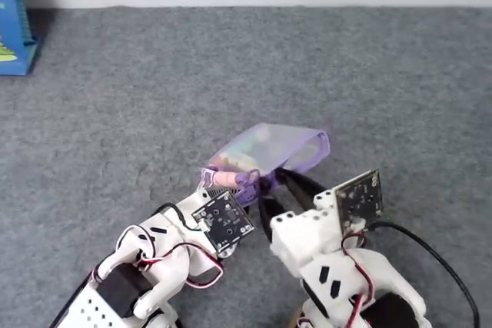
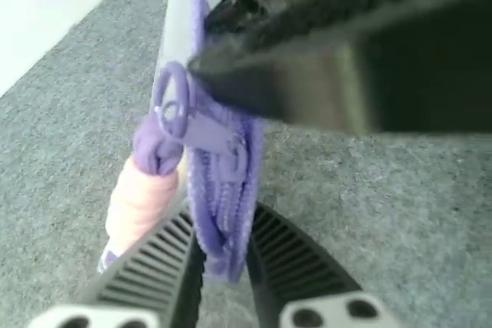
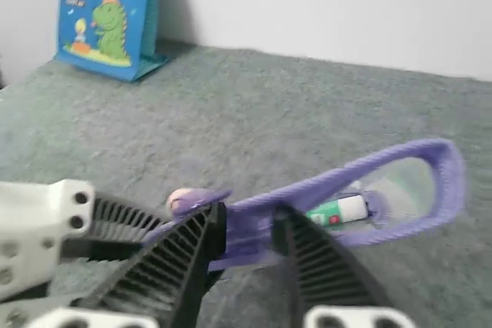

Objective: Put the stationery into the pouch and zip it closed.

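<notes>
A see-through purple pouch (image 1: pixel 269 150) hangs above the grey carpet, its zip edge turned toward both arms. My left gripper (image 1: pixel 228 186) is shut on the near end of the purple zip band (image 2: pixel 223 213), just below the ring-shaped zip pull (image 2: pixel 172 105). A pink soft piece (image 2: pixel 138 199) hangs beside that end. My right gripper (image 1: pixel 273 183) is partly open at the pouch's zip edge (image 3: pixel 254 228) right next to the left one. Inside the pouch (image 3: pixel 400 182) lies a white stick with a green and red label (image 3: pixel 338 211). The right gripper's black finger (image 2: pixel 307 51) crosses the left wrist view.
Grey carpet (image 1: pixel 154 90) spreads all around the pouch. A blue bag with a dinosaur picture (image 3: pixel 108 13) stands against the white wall at the far left corner (image 1: pixel 14 28). The left arm's white gripper body (image 3: pixel 46 220) sits close beside the right fingers.
</notes>
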Robot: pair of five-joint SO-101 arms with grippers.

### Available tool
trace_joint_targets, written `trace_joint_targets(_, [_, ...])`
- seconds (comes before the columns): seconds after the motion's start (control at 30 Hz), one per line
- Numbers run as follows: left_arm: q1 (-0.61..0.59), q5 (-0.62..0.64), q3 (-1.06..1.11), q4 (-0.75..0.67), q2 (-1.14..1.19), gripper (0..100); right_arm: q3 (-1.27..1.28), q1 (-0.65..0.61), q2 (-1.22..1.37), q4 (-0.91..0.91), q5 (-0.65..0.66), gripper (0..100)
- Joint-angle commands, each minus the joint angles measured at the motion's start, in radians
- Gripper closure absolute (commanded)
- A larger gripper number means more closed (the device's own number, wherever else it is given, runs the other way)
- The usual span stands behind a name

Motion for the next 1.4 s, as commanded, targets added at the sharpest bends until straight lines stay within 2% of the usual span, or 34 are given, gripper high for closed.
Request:
trace_joint_targets(0.0, [-0.011, -0.003, -0.015, 0.005, 0.000, 99, -0.061, -0.041, 0.010, 0.015, 0.015, 80.5])
trace_joint_targets(0.2, [-0.015, 0.000, -0.015, -0.002, 0.000, 99, -0.066, -0.102, 0.065, 0.015, 0.097, 80.5])
trace_joint_targets(0.57, [-0.017, 0.000, -0.019, -0.003, 0.000, 99, -0.196, -0.143, 0.357, 0.012, 0.186, 80.5])
trace_joint_targets(0.9, [-0.017, 0.000, -0.021, -0.003, 0.000, 99, -0.265, -0.148, 0.360, 0.081, 0.230, 80.5])
trace_joint_targets(1.07, [-0.017, 0.002, -0.036, 0.005, 0.000, 99, -0.285, -0.150, 0.343, 0.127, 0.318, 80.5])
trace_joint_targets(1.17, [-0.017, 0.002, -0.036, 0.005, 0.000, 99, -0.285, -0.200, 0.288, 0.130, 0.370, 80.5])
trace_joint_targets(1.27, [-0.017, 0.002, -0.036, 0.005, 0.000, 99, -0.279, -0.246, 0.248, 0.139, 0.393, 80.5])
trace_joint_targets(1.37, [-0.017, 0.002, -0.035, 0.005, 0.000, 99, -0.278, -0.217, 0.260, 0.133, 0.393, 80.5])
